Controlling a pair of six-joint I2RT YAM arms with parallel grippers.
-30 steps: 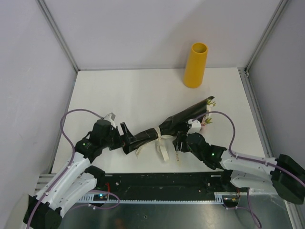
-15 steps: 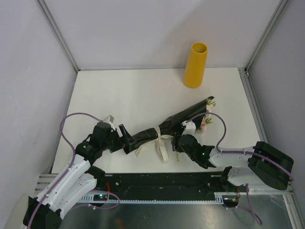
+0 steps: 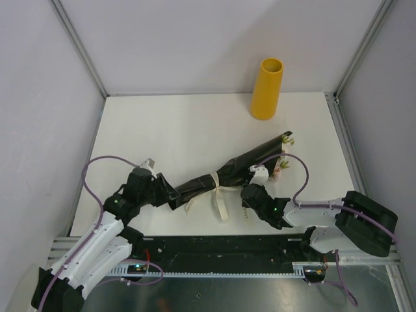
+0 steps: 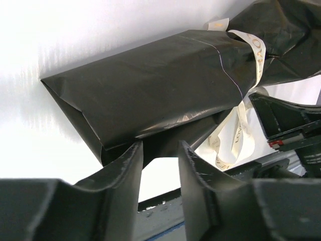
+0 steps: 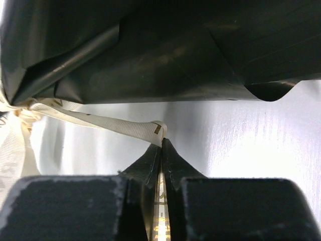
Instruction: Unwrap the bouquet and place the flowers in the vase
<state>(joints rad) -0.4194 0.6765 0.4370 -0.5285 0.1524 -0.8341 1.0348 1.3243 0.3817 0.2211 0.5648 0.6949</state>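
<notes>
"Bouquet (image 3: 231, 170) first: how did it lie?"

"Flat on the white counter (image 3: 169, 130), toward the near edge. Its long axis ran on a slant from near-left to far-right. The folded stem end pointed at the left arm, and the open mouth pointed away to the far right."

"And the flowers (image 3: 286, 140)?"

"They only peeped out at that far-right mouth. Glossy black wrapping (image 4: 150, 90) hid the rest. The cream ribbon (image 3: 219, 190) was tied round the middle, its tails trailing toward the near edge."

"What of the fingers?"

"The right fingers (image 5: 148, 163) were pressed together on one tail of the ribbon (it folded over at their tips, and the rest hung below them). The left fingers (image 4: 125, 170) stood a little apart at the folded stem end, with a flap of the wrapping between their tips. Whether they truly gripped it, I could not tell."

"And the vase (image 3: 267, 89)?"

"It stood upright at the far side of the counter, right of centre, mouth up, well apart from the bouquet."
</notes>
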